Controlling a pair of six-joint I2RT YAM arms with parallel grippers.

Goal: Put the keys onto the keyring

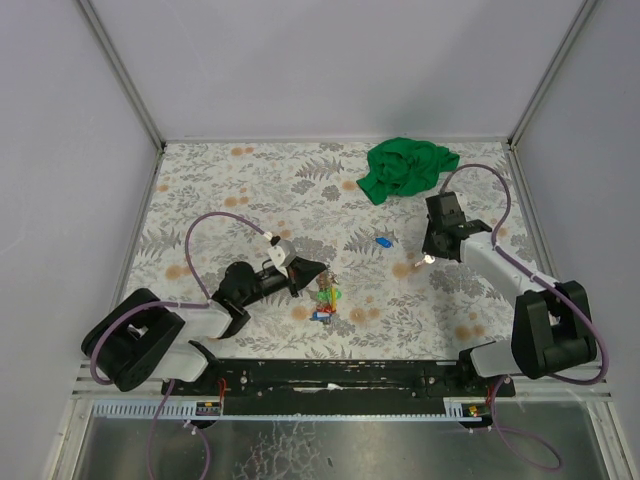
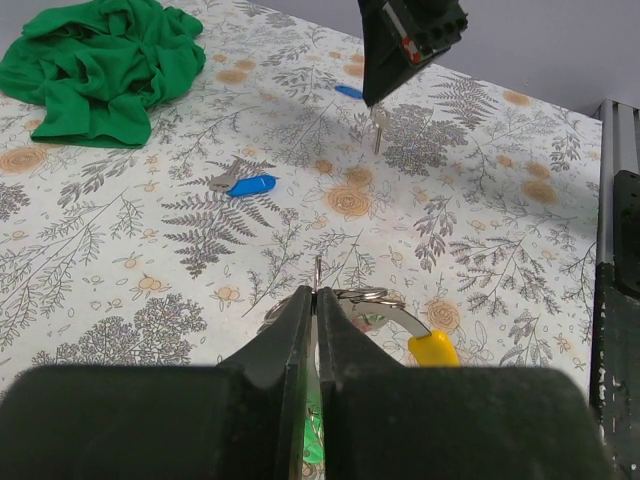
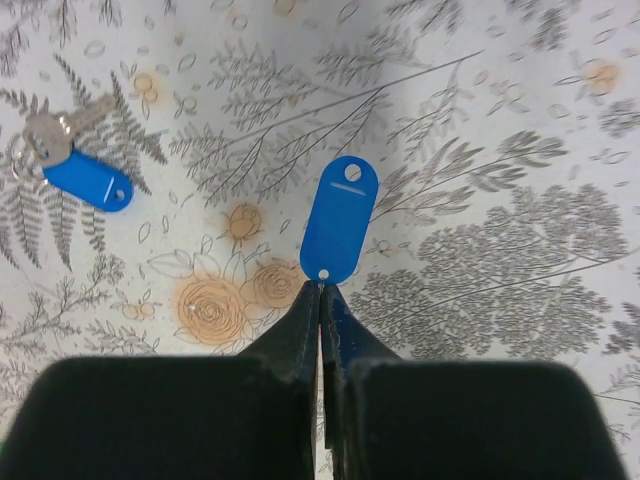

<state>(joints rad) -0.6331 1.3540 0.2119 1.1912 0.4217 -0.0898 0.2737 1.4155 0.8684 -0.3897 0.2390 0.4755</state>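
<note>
My left gripper [image 1: 312, 270] is shut on the thin silvery keyring [image 2: 371, 296], held well above the table. Keys with yellow [image 2: 433, 348], green and red heads hang on the ring in a bunch [image 1: 327, 297]. In the left wrist view the jaws [image 2: 318, 300] pinch the wire with no gap. My right gripper [image 1: 428, 256] is shut on a key with a blue head [image 3: 340, 220], which sticks out past its closed tips [image 3: 320, 287]. It holds the key in the air to the right of the ring. A second blue-headed key [image 1: 382, 241] lies flat on the table between the arms and also shows in the left wrist view [image 2: 250, 185] and the right wrist view [image 3: 88, 181].
A crumpled green cloth [image 1: 408, 166] lies at the back right of the floral table and shows in the left wrist view [image 2: 95, 60]. Grey walls close in the table on three sides. The black rail [image 1: 330, 375] runs along the near edge.
</note>
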